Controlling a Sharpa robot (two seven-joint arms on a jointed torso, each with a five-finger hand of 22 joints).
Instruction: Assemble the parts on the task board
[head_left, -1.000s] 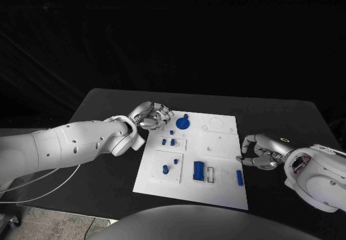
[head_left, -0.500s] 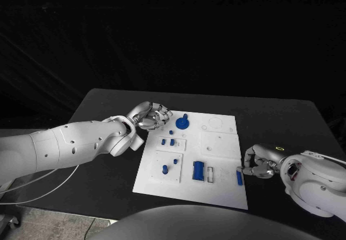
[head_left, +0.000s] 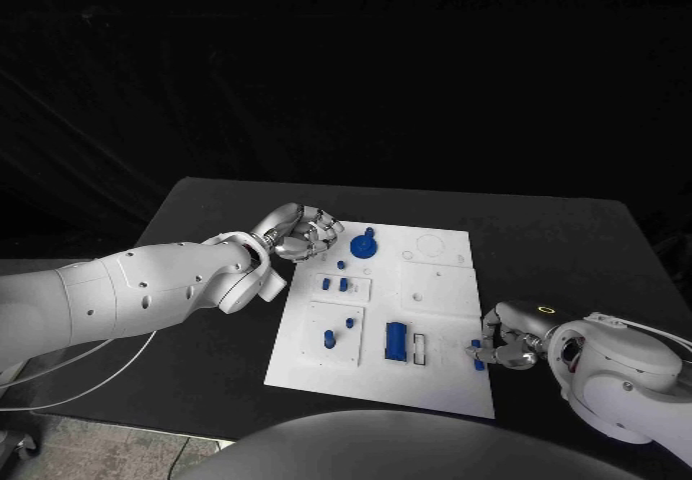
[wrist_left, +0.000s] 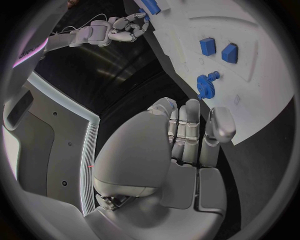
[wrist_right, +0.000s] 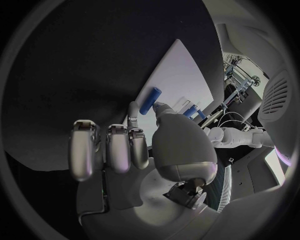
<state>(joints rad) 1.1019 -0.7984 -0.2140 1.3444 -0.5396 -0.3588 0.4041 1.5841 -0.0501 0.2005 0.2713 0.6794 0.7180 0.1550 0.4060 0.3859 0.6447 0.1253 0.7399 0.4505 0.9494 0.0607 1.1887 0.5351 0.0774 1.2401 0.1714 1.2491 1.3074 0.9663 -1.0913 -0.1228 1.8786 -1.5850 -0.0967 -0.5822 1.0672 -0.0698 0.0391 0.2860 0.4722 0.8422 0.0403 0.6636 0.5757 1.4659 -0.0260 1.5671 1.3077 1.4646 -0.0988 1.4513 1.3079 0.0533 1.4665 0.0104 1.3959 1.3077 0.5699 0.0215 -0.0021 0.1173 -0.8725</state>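
The white task board (head_left: 441, 292) lies mid-table with blue parts on it: a gear (head_left: 366, 243) at its far left, small pieces (head_left: 335, 284) below that, and a long block (head_left: 395, 342) near the front. A blue peg (head_left: 477, 352) lies at the board's right edge. My right hand (head_left: 508, 338) is down at that peg. In the right wrist view the thumb and a fingertip (wrist_right: 133, 109) are either side of the near end of the peg (wrist_right: 150, 99). My left hand (head_left: 300, 232) hovers by the board's far left corner, fingers curled in on nothing, beside the gear (wrist_left: 205, 85).
The black table (head_left: 562, 250) stretches to the right and far side of the board. Two small blue blocks (wrist_left: 218, 49) stand in a raised white tile. An open white slot (head_left: 420, 348) sits beside the long block. My left forearm (head_left: 159, 290) crosses the table's left edge.
My right hand has slid toward the table's front along the board's right edge and come down onto the blue peg. The left hand has stayed put.
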